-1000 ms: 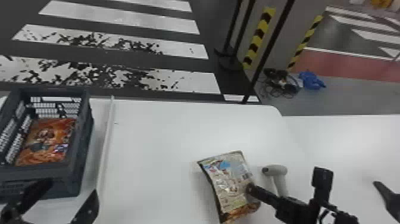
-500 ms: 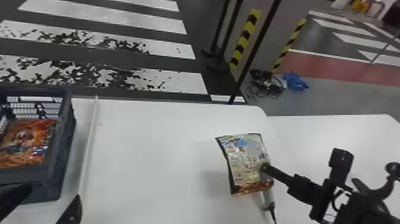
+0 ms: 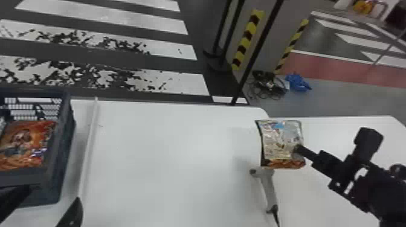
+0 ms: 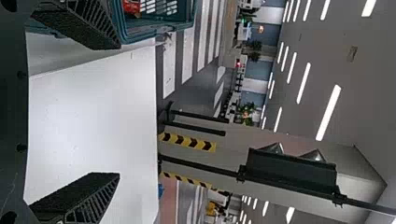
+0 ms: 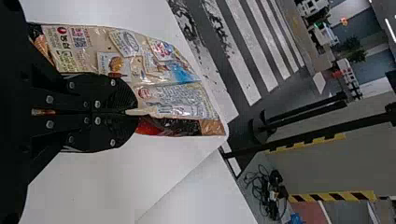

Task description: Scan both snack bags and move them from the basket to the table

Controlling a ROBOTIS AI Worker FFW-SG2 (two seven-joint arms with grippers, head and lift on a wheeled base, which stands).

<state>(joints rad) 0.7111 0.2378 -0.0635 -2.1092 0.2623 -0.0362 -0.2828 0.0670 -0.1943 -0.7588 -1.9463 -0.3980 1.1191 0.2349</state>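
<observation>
My right gripper [image 3: 297,149] is shut on the edge of a snack bag [image 3: 279,140] above the right part of the table [image 3: 169,157]; in the right wrist view the gripper [image 5: 133,112] pinches the bag [image 5: 173,100], its printed back showing. Another snack bag [image 3: 25,143], orange-red, lies in the basket [image 3: 68,145] at the far left. My left gripper [image 3: 45,205] stands open at the basket's near side. In the left wrist view the gripper [image 4: 119,112] has its fingers wide apart with nothing between them, the basket [image 4: 154,28] beyond one finger.
A grey handheld scanner [image 3: 267,184] is on the table just nearer than the held bag, its cable running to the near edge. A raised white strip [image 3: 89,145] runs along the table beside the basket. A black pole [image 3: 256,51] stands behind the table.
The right gripper has carried its bag rightward and away from me, baring more of the scanner. The head view has turned right, so basket and left gripper sit farther left.
</observation>
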